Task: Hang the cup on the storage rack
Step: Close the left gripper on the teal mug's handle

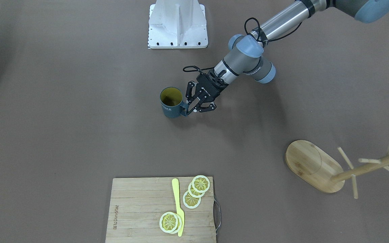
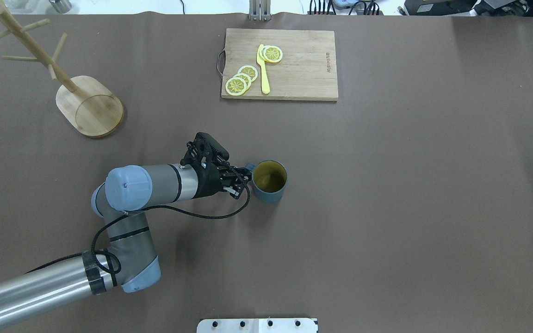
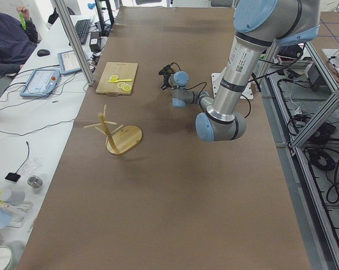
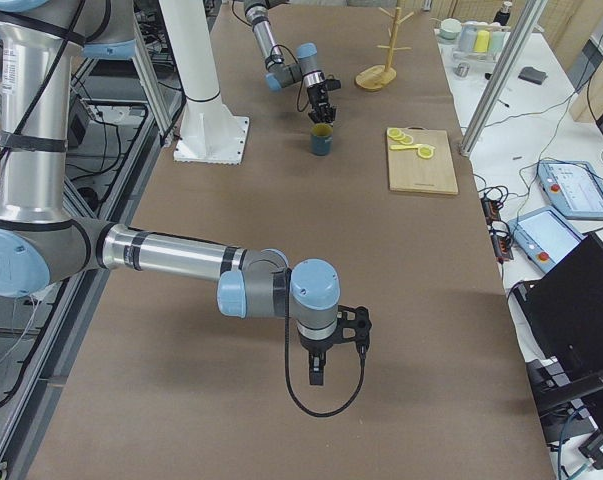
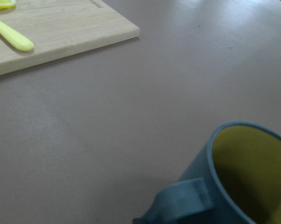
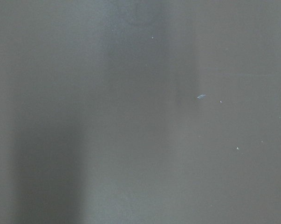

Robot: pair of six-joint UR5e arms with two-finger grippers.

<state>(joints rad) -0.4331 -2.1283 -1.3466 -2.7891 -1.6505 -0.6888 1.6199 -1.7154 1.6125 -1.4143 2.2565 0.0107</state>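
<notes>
- Overhead exterior count: one cup [image 2: 269, 181] stands upright on the table [image 2: 410, 208], well apart from the board [image 2: 303, 69], on the robot's side of it.
- One rack [image 2: 89, 108] stands well apart from the board, off toward the robot's left.
- One board carries five lemon slices [image 2: 248, 72], a group of three and a pair, with one yellow knife [image 2: 263, 74] between them.
- Two arms. The left gripper [image 2: 243, 185] is at the cup's handle with its jaws apart and one fingertip just beside the loop. I cannot tell whether they touch.
- The right gripper [image 4: 317, 378] hangs over bare table far from the board. It shows only in the exterior right view, so I cannot tell whether it is wide or narrow.
- Surface: a plain brown cover over the whole table. One white pedestal [image 1: 177, 25] stands farther from the board than the cup.
- Room: a white bench runs along the board's side, with two handheld panels [image 4: 576, 190], cables and metal posts. One person [image 3: 6, 39] sits there.
</notes>
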